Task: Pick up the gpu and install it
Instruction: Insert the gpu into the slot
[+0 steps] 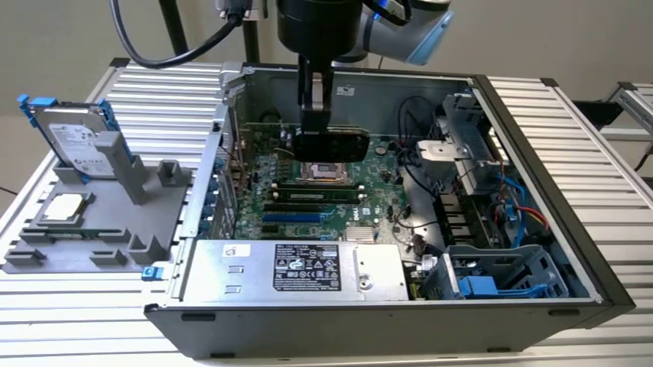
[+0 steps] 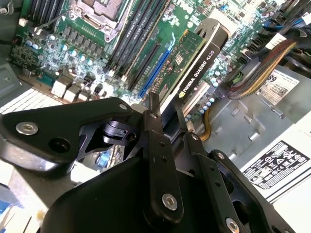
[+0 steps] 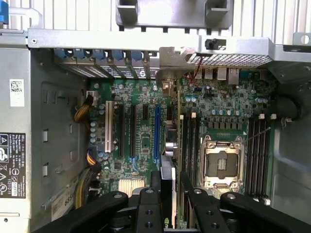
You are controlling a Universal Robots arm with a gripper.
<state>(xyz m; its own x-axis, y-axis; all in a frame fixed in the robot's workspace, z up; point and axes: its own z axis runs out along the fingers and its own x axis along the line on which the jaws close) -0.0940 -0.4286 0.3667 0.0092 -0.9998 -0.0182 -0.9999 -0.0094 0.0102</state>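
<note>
Overhead, pincer [image 1: 315, 115] clamping gpu [image 1: 329, 144], card's lower edge hidden above motherboard [image 1: 306, 206].

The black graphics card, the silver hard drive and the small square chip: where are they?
Black graphics card (the gpu) [image 1: 334, 144]: exterior view, cooler face.
Silver hard drive [image 1: 73, 143]: exterior view, label face.
Small square silver chip [image 1: 63, 206]: exterior view, top.

Even, diffuse light is falling from above across the pale slatted bench [image 1: 571, 138] in the exterior view, leaving soft shadows inside the open computer case [image 1: 531, 306]. The circuit board [image 3: 141, 121] is showing crisp in the first wrist view, while in both wrist views the dark claw [image 2: 167, 114] is looming close, softly blurred, with faint sheen on its screws.
</note>
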